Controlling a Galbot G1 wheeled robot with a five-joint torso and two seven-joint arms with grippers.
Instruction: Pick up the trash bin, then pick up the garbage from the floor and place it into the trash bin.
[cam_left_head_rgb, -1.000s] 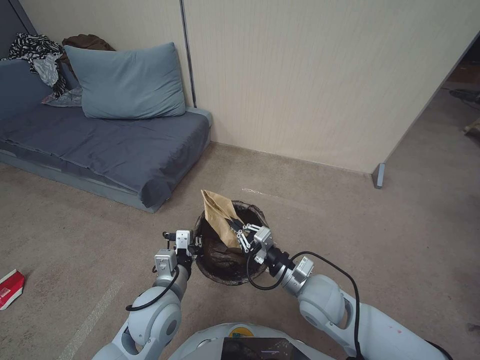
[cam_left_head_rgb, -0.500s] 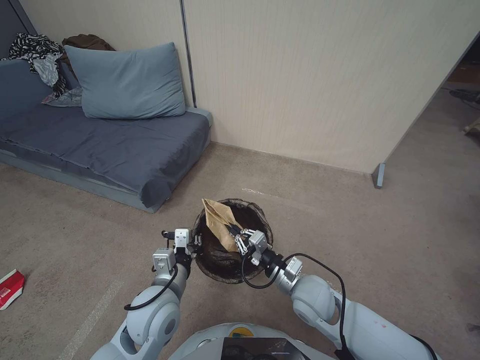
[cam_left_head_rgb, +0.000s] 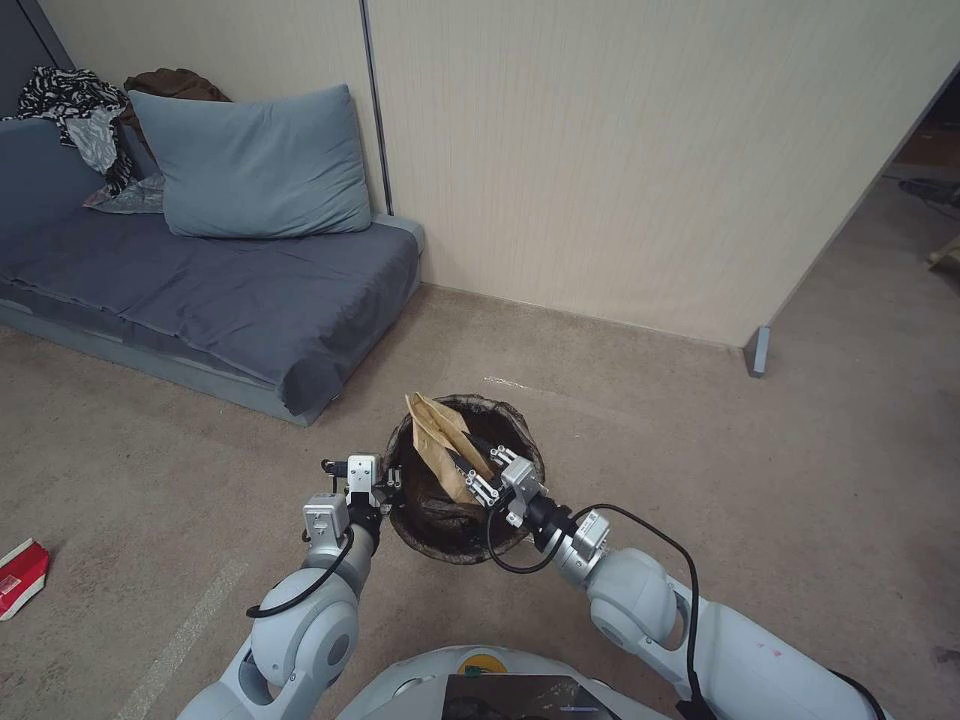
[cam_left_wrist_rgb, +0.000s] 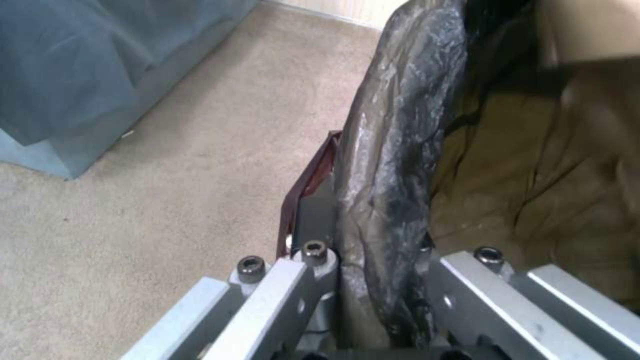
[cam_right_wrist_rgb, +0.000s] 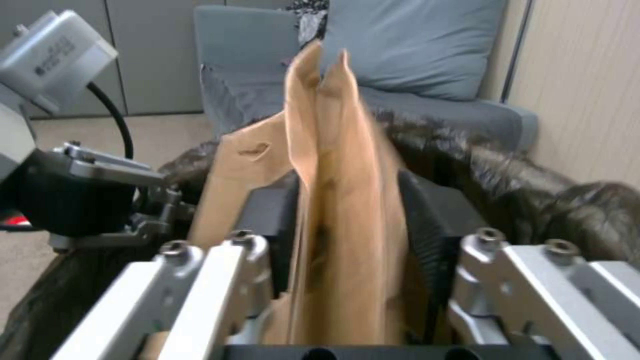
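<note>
Tan paper (cam_left_head_rgb: 440, 445) lower in the trash bin (cam_left_head_rgb: 520, 425), beige carpet (cam_left_head_rgb: 700, 450) below.

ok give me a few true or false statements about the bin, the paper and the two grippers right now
1. The right gripper is opening around the tan crumpled paper. True.
2. The paper lies flat on the carpet. False: it is over the small round bin with the dark bag liner.
3. The left gripper grips the bin's rim. True.
4. The bin sits on the grey sofa. False: it is over the carpet, apart from the sofa.
</note>
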